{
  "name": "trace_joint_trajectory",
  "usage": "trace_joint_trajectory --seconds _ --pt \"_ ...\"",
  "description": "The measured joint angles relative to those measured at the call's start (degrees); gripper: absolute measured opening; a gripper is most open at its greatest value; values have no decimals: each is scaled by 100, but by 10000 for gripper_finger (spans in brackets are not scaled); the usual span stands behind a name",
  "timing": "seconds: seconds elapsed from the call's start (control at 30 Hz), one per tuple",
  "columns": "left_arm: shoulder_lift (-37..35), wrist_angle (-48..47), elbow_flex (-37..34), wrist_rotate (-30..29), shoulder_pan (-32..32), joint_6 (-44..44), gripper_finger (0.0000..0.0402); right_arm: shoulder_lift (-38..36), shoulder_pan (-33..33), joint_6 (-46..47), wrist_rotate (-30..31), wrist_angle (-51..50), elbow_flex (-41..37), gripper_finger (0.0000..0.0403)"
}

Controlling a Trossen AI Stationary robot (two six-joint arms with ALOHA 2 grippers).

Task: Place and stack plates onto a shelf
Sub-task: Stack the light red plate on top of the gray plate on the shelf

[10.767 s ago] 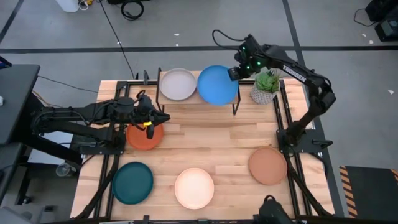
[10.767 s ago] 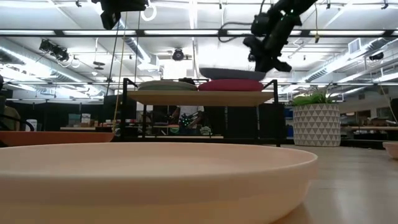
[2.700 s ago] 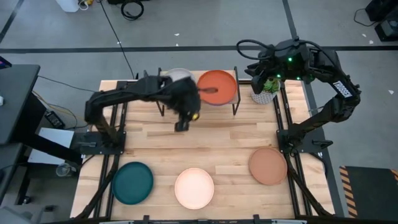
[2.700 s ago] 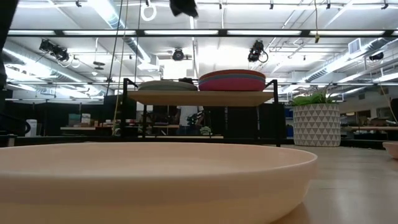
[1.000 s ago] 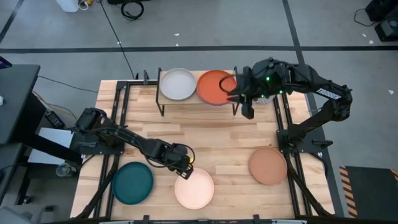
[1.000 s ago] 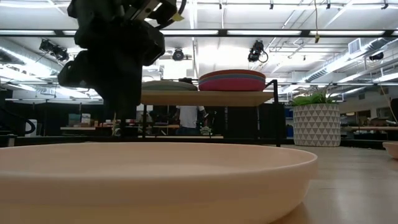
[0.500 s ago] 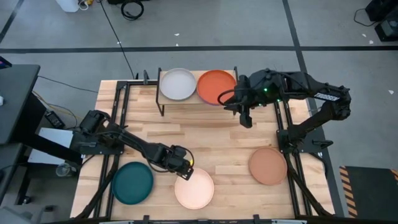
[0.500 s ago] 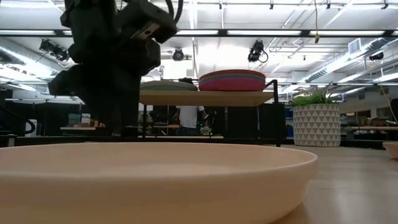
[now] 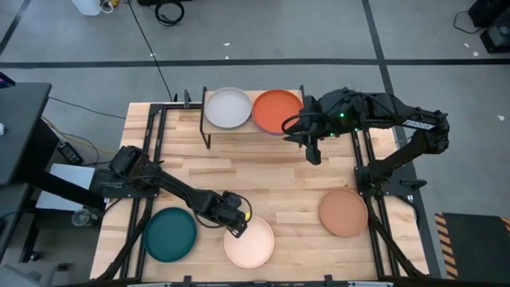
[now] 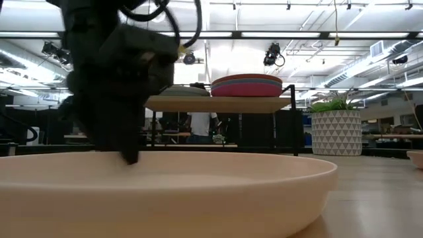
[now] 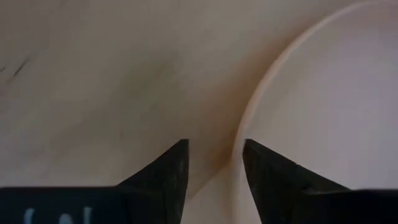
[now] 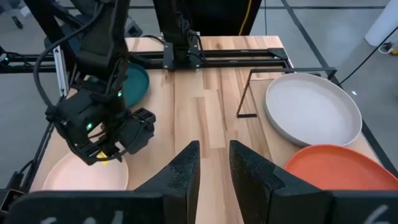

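Observation:
A cream plate point(image 9: 250, 243) lies flat near the table's front edge and fills the low view's foreground point(image 10: 165, 192). My left gripper point(image 9: 238, 229) is low at the plate's far-left rim, pointing steeply down and open. In the left wrist view one finger point(image 11: 165, 177) stands outside the rim point(image 11: 238, 146) and the other over the plate's inside. The shelf point(image 10: 218, 104) at the far edge carries a grey plate point(image 9: 228, 107) and a stack topped by an orange plate point(image 9: 275, 112). My right gripper point(image 9: 313, 153) hovers in front of the shelf's right end, its fingers slightly apart with nothing between them point(image 12: 214, 168).
A dark teal plate point(image 9: 170, 233) lies left of the cream one, and a tan-brown plate point(image 9: 343, 212) at the right. A potted plant point(image 10: 337, 129) stands right of the shelf. Bare wood lies between the shelf and the front plates.
My left gripper has come down and toward the near edge, from above the orange plate's old place to the cream plate's far-left rim. My right gripper has drawn a little away from the shelf toward the near edge. The orange plate has moved from the table's left onto the stack on the shelf.

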Motion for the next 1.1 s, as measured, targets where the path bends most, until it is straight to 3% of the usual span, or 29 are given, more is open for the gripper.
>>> trace_joint_trajectory --seconds 0.2,0.43,0.6,0.77,1.1 --pt "90 -24 7 11 -82 -105 126 0 2 12 6 10 0 94" --pt "84 115 4 85 -79 -257 16 0 0 -17 6 11 0 94" --pt "-113 152 -8 122 -9 -412 18 0 0 -95 6 7 0 94" --pt "-882 -80 -8 -126 301 -238 15 0 0 -121 6 23 0 94" --pt "-2771 -1047 -6 -1120 1830 723 15 1 0 -136 6 45 0 94"
